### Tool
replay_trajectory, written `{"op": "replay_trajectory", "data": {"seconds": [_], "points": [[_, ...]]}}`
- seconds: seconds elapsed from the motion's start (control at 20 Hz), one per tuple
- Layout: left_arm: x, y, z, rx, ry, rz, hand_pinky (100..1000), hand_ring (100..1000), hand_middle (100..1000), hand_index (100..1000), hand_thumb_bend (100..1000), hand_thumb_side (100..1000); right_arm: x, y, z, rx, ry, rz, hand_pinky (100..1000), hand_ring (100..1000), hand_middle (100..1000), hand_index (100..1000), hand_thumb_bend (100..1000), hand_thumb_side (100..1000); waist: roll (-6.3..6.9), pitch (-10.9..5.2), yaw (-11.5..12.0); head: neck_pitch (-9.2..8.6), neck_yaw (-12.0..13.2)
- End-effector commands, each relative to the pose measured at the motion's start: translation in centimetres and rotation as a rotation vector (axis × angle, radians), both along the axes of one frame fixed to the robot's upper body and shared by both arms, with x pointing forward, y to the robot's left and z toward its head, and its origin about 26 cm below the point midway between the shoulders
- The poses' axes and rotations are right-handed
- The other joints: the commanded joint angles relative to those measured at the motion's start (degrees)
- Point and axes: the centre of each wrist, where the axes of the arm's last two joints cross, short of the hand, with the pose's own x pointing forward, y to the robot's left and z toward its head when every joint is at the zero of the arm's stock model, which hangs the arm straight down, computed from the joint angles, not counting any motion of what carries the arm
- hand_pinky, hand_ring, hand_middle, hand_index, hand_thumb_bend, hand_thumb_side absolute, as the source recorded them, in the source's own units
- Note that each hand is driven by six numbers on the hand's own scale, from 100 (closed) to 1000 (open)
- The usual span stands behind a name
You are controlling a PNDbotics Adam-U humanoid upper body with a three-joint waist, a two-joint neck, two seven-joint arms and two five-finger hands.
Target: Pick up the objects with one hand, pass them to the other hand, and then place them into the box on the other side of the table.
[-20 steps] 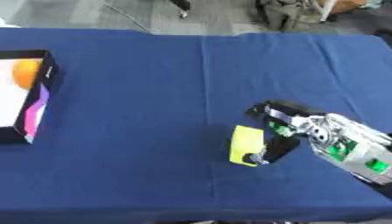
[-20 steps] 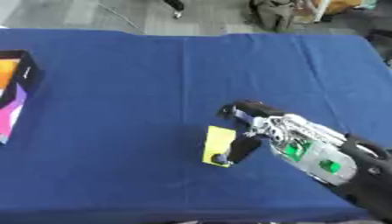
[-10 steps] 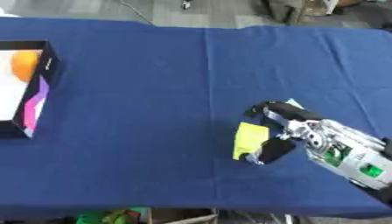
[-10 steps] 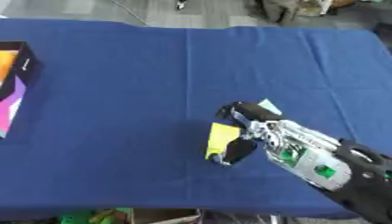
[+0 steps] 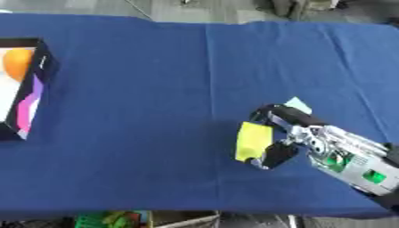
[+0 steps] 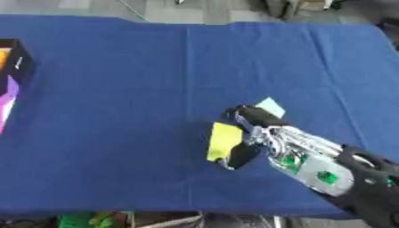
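Observation:
A chunky yellow object (image 5: pixel 252 141) lies on the blue tablecloth at the right of centre. My right hand (image 5: pixel 290 133) comes in from the lower right and its fingers and thumb are curled round the yellow object's right edge. A small pale green piece (image 5: pixel 298 105) shows just behind the hand. At the far left stands the box (image 5: pixel 30 100), black-walled with a purple and white side, and an orange thing (image 5: pixel 18 62) lies inside it. My left hand shows in neither view.
The blue table (image 5: pixel 156 89) spreads wide between the hand and the box. Its front edge runs along the bottom of the views, with something green (image 5: pixel 109 219) below it on the floor. Dark items stand beyond the far edge.
The whole picture has shifted, so the camera has moved. The right hand stays closed on the yellow object at about the same spot on the cloth.

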Motion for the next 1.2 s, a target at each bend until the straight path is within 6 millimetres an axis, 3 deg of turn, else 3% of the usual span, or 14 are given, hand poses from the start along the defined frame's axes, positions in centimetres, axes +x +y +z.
{"op": "replay_trajectory", "data": {"seconds": [0.05,0.3,0.7,1.05,1.1,1.2], "points": [[-0.66,0.79,1.44,0.019,-0.041,0.027,954,1000,627,847,100,635,-0.04,-0.17,0.4,-0.012,-0.023,-0.008,757,790,814,862,555,189,0.38,-0.56,-0.07,0.34,-0.39],[-0.65,0.71,1.46,0.023,-0.046,0.026,955,1000,626,847,100,635,-0.04,-0.16,0.39,-0.001,-0.03,-0.024,743,783,809,855,529,175,0.51,-0.06,0.1,0.34,-0.74],[-0.71,0.66,1.47,0.022,-0.053,0.019,957,1000,628,847,100,627,0.05,-0.19,0.55,0.047,-0.066,-0.06,721,773,770,818,386,175,0.65,0.22,0.55,0.34,-1.07],[-0.7,0.69,1.44,0.021,-0.053,0.017,957,1000,628,847,100,627,-0.11,-0.13,0.27,0.069,-0.073,-0.074,721,773,770,818,386,175,0.64,0.24,0.62,0.34,-1.17],[-0.7,0.72,1.42,0.022,-0.052,0.018,958,1000,628,846,100,623,-0.07,-0.16,0.33,0.069,-0.08,-0.078,651,678,575,639,223,100,0.62,0.25,0.6,0.34,-0.93],[-0.74,0.75,1.43,0.023,-0.053,0.014,959,1000,628,846,100,624,0.19,-0.31,0.8,0.075,-0.13,-0.086,526,601,552,615,174,100,0.61,0.17,0.51,0.34,-0.35]]}}
